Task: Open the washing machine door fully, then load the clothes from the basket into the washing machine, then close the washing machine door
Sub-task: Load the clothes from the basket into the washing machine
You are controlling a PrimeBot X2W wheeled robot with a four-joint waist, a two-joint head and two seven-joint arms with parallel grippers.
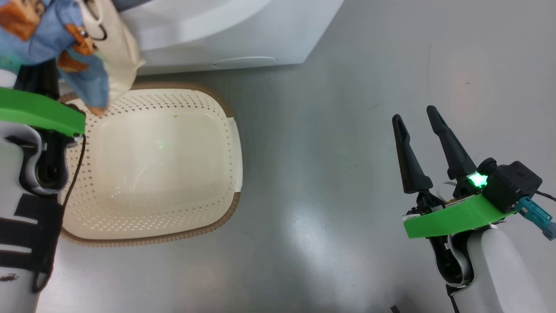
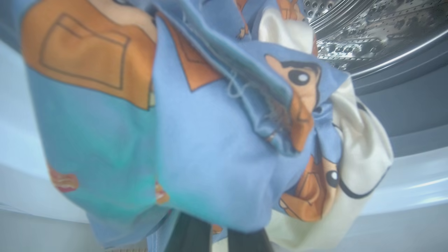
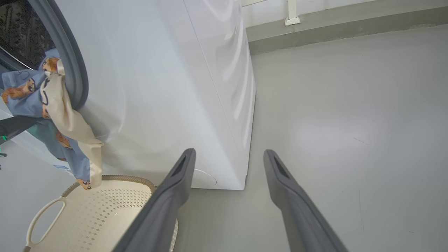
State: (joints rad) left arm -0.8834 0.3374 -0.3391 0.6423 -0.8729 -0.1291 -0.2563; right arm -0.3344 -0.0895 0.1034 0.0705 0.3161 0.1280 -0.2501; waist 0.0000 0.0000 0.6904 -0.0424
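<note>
A bundle of clothes (image 1: 56,39), light blue with orange bears and a cream part, hangs at the upper left above the basket (image 1: 226,130). In the left wrist view the clothes (image 2: 196,133) drape over my left gripper (image 2: 217,236), which is shut on them, its tips buried in cloth. Beyond them is the steel drum (image 2: 367,28) of the washing machine (image 3: 157,87), and the clothes (image 3: 42,105) hang against its grey seal (image 3: 75,70). The basket (image 3: 98,217) holds nothing. My right gripper (image 1: 414,114) stands open over bare floor. The washing machine door is out of view.
The white washing machine (image 1: 226,34) stands right behind the basket. Grey floor (image 1: 347,130) stretches to the right of both, with a wall skirting (image 3: 332,31) farther off. My left forearm (image 1: 26,182) overlaps the basket's left side.
</note>
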